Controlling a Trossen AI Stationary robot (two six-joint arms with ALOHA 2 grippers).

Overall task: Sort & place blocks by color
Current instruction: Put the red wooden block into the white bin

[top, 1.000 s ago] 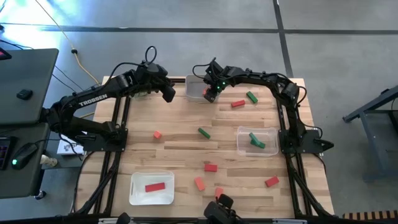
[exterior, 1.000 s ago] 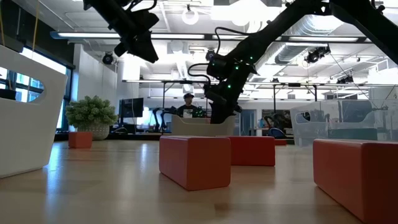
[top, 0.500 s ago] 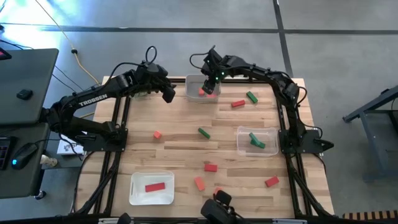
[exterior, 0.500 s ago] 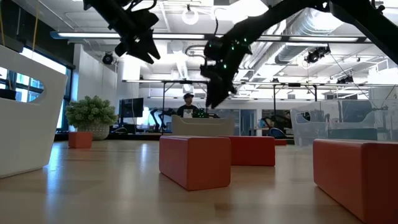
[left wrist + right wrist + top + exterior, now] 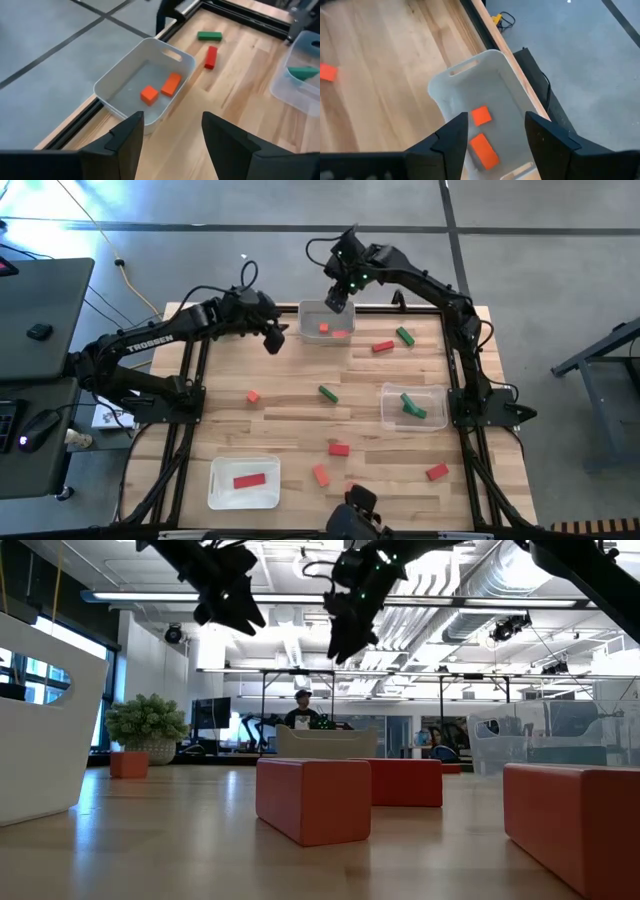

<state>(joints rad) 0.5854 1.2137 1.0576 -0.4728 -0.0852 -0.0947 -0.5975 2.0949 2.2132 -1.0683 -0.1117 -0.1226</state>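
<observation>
- Right end effector (image 5: pixel 338 303) released, empty, above white tray (image 5: pixel 310 332) at upper centre; two orange blocks (image 5: pixel 483 135) inside.
- Left end effector (image 5: pixel 273 340) released, just left of tray.

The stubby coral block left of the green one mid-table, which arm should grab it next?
Probably the left. The coral block lies on that arm's side, and the open left gripper is nearer. The right gripper, also open, hangs above the far tray.
</observation>
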